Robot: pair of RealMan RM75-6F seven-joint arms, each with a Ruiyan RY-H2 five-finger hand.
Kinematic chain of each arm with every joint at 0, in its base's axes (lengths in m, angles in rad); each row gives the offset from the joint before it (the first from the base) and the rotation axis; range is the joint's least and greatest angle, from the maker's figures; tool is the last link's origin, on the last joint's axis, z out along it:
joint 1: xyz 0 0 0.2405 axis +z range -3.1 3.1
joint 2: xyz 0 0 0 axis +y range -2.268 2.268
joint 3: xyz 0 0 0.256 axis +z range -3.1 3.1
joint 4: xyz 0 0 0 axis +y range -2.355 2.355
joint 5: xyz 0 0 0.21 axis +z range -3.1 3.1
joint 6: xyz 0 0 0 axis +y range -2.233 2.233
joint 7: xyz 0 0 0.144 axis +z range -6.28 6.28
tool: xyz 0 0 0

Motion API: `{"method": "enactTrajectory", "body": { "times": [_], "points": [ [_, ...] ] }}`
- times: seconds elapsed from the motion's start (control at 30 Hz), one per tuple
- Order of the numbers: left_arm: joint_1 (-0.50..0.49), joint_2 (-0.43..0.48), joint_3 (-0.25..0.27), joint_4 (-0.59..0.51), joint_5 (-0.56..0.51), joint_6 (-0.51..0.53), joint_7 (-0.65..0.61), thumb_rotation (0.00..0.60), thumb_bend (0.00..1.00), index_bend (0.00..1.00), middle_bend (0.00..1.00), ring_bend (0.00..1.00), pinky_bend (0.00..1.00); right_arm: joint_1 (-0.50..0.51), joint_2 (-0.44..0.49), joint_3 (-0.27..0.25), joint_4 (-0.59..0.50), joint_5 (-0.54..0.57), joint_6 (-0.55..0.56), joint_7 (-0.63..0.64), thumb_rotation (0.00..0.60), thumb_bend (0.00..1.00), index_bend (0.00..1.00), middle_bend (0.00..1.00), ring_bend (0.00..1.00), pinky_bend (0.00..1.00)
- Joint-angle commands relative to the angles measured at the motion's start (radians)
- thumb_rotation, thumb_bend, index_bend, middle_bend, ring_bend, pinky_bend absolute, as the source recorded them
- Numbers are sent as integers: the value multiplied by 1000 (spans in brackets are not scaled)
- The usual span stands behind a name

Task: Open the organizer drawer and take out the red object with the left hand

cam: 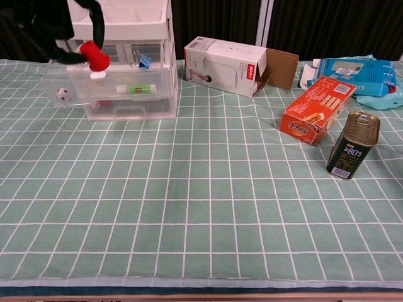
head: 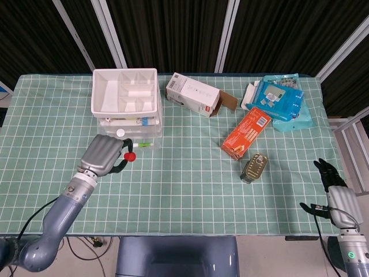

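Note:
The clear organizer point(head: 130, 118) point(cam: 126, 88) with a white top tray stands at the table's back left, its lower drawer pulled open. My left hand point(head: 105, 154) point(cam: 56, 28) pinches the small red object point(head: 131, 156) point(cam: 93, 56) and holds it lifted, out of the drawer and in front of it. A small ball point(cam: 62, 94), a white piece point(cam: 97, 74) and a green tube point(cam: 135, 89) lie in the drawer. My right hand point(head: 337, 193) hangs at the table's near right corner, fingers apart, nothing in it.
A white carton point(head: 193, 95) with an open flap lies behind the middle. An orange box point(head: 246, 133) and a tin can point(head: 254, 167) lie at the right, a blue packet point(head: 281, 101) at the back right.

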Motion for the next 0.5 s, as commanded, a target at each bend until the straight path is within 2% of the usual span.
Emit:
{"method": "enactTrajectory", "body": {
  "times": [0.03, 0.23, 0.5],
  "points": [
    [61, -9, 85, -16, 91, 1, -3, 600, 362, 514, 1000, 1000, 1000, 0, 0, 0, -3, 2, -1, 1, 600, 70, 0, 0, 0, 219],
    [93, -100, 168, 68, 131, -35, 33, 600, 364, 512, 1000, 1000, 1000, -1, 2, 1, -6, 6, -3, 1, 600, 69, 0, 0, 0, 219],
    [112, -247, 206, 238, 113, -58, 81, 600, 365, 506, 1000, 1000, 1000, 0, 4, 1, -7, 9, -8, 7, 600, 69, 0, 0, 0, 219]
  ]
}}
